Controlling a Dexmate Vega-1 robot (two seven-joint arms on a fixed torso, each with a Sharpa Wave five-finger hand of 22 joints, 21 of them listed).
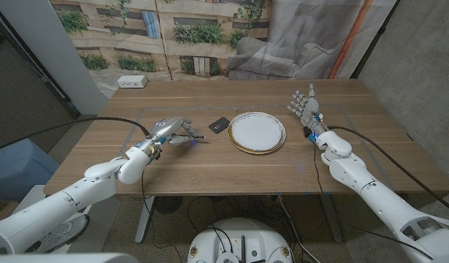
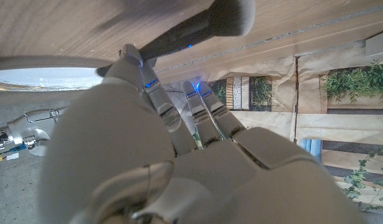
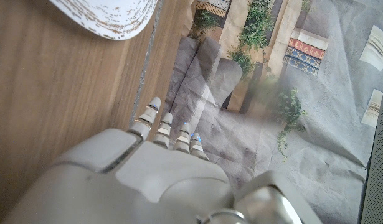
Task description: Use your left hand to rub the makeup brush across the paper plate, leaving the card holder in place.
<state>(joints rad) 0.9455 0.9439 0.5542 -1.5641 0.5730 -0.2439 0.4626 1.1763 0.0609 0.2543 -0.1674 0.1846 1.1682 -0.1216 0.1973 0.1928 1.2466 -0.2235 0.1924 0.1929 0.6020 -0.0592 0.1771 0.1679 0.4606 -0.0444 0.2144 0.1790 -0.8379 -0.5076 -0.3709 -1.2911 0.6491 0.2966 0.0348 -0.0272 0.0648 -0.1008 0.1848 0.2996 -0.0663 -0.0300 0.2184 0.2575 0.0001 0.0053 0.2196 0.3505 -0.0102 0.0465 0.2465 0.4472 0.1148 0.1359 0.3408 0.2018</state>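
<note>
Gripping makeup brush (image 1: 193, 136) in left hand (image 1: 169, 129) | brush left of paper plate (image 1: 257, 132) | right hand (image 1: 305, 108) empty, fingers spread

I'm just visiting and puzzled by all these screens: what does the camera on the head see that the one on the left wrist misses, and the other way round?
Head view alone: the card holder left of the paper plate and the whole table. Left wrist view alone: a close look along the left hand, its fingers by the dark makeup brush. Both: the left hand at the brush, the plate and the raised right hand.
</note>
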